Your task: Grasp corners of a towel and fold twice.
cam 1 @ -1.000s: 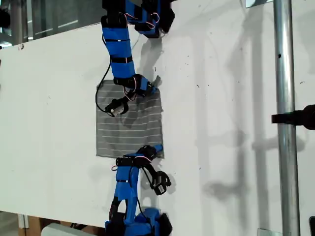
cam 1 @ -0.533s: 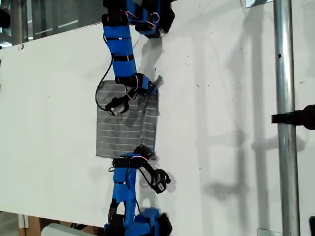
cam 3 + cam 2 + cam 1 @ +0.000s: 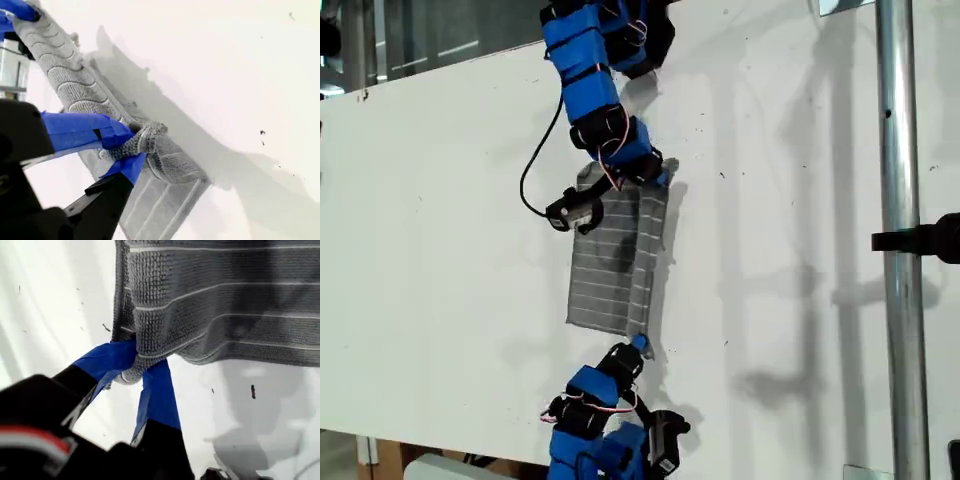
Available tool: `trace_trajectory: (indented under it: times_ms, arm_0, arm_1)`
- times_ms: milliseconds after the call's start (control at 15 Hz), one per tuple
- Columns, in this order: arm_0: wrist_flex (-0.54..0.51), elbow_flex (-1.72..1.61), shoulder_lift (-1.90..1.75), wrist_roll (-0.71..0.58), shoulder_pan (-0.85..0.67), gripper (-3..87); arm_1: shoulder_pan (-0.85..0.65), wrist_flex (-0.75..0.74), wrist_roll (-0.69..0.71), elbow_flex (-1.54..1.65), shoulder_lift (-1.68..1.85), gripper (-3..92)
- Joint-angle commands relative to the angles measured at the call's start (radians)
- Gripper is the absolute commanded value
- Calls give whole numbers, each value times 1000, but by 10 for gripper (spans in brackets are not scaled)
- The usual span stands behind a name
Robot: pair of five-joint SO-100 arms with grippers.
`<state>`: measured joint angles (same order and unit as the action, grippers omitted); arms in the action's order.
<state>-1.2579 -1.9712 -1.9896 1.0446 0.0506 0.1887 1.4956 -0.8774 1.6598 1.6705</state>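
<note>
The grey striped towel lies on the white table, with its edge on the exterior view's right raised into a ridge. My first gripper comes from the top of the exterior view. It is shut on the towel's upper corner, and its blue fingers pinch the hem. My second gripper comes from the bottom of the exterior view and is shut on the lower corner. In the second wrist view the raised towel runs off to my first gripper. Beneath the lifted towel the table is in shadow.
A metal pole with a black clamp stands at the exterior view's right. A black cable loops off the first arm over the table. The table's edge slants along the exterior view's upper left.
Both grippers moved toward the exterior view's right with the corners held. The towel slid that way, looks narrower, and its held edge rose. The second arm pulled back toward the bottom.
</note>
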Motion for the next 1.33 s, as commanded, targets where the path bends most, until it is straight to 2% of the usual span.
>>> trace_trajectory:
  times_ms: [0,133,267,467,600,733,1000,1267]
  arm_0:
    - [46,-25,-38,-153,-219,-29]
    - [101,-15,25,-307,-425,-29]
    - [160,43,140,-428,-566,-29]
    - [196,150,222,-488,-673,-29]
    - [186,199,210,-502,-689,-29]
    - [179,163,210,-477,-663,-28]
    - [273,-20,216,-380,-583,-17]
    - [330,-106,219,-307,-545,-12]
  arm_1:
    - [-215,3,37,86,31,-2]
    - [-407,-41,112,164,32,-2]
    - [-581,-114,186,227,44,-2]
    - [-770,-175,344,219,123,-2]
    - [-847,-138,422,164,175,-2]
    - [-784,-121,413,179,167,-2]
    - [-614,-222,290,339,91,-2]
    - [-545,-310,252,400,-5,-2]
